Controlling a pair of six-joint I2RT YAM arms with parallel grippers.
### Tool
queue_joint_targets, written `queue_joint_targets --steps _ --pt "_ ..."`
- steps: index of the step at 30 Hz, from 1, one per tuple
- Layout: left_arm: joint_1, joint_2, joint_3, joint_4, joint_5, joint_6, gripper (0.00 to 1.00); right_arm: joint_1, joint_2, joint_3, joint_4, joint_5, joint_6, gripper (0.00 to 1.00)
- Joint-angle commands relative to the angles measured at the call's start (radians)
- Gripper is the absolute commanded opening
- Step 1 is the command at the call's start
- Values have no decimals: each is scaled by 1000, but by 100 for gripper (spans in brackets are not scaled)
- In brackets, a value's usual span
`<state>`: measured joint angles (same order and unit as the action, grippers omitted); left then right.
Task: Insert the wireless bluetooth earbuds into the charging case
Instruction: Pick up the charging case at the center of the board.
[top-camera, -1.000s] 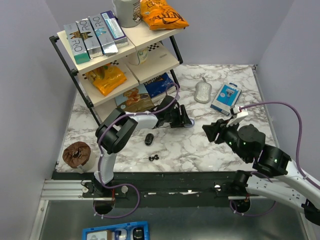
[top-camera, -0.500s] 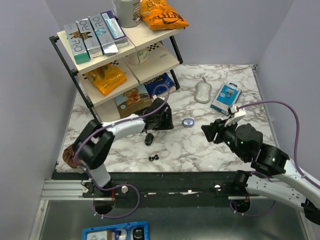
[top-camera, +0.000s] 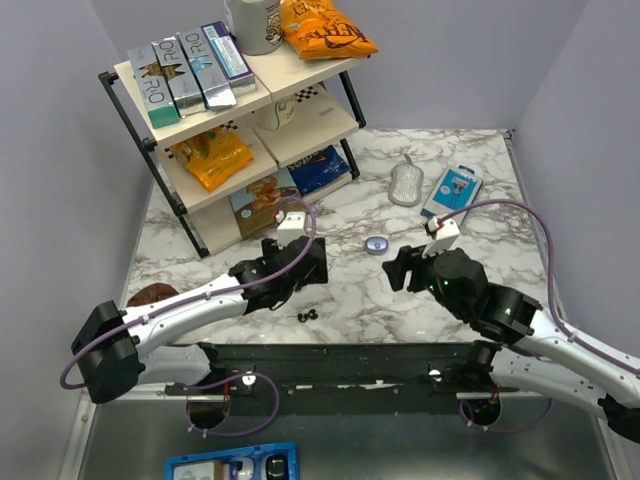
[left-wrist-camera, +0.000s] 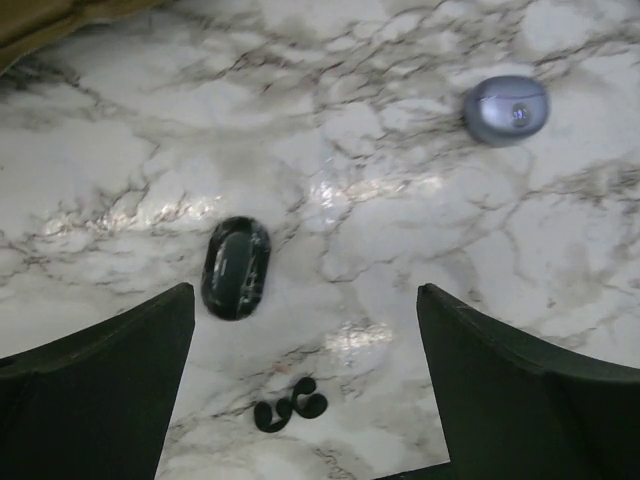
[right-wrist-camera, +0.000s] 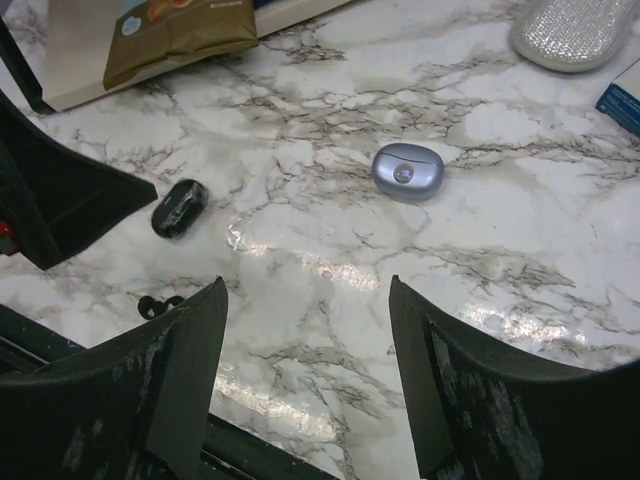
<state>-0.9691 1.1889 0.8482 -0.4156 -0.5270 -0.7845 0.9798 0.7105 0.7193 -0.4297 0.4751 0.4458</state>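
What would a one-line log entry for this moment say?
earbuds: loose on table | left pincer: open, empty, hovering by earbuds | right pincer: open, empty | insertion: not started

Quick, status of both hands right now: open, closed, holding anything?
Left hand: open, holding nothing.
Right hand: open, holding nothing.

On the tabletop (top-camera: 360, 285): two black earbuds (left-wrist-camera: 290, 408); two oval cases, namely one black case (left-wrist-camera: 236, 267) and one lavender case (left-wrist-camera: 506, 109); one glittery silver oval (top-camera: 405, 183); one blue-and-white package (top-camera: 452, 195); one brown object (top-camera: 150, 295). One shelf rack (top-camera: 300, 72) bears four upright boxes (top-camera: 190, 72), two orange snack bags (top-camera: 325, 30) and one white jar (top-camera: 255, 22). Two robot arms (top-camera: 190, 310).
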Motion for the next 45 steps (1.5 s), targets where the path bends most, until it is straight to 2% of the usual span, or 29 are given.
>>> queue_joint_targets --steps 1,3,6,9,15,23,35,45 --pt "0 -35 -133 -28 11 -73 99 -3 29 -29 95 -29 42 74" --pt "6 -101 -217 62 39 -58 99 -3 49 -29 95 -50 42 73" --pt "93 -117 -259 103 139 -27 99 -3 93 -26 97 -96 34 72" --pt "171 -100 -268 129 222 19 99 -3 125 -24 101 -116 30 71" --pt "217 0 -203 166 338 128 99 -1 126 -41 135 -139 16 71" --pt "228 92 -150 104 318 160 99 -3 106 -66 141 -136 7 70" --pt "230 195 -120 74 302 163 90 -1 112 -69 160 -138 -12 70" --pt "231 334 -54 60 286 140 71 -1 101 -69 161 -130 -19 70"
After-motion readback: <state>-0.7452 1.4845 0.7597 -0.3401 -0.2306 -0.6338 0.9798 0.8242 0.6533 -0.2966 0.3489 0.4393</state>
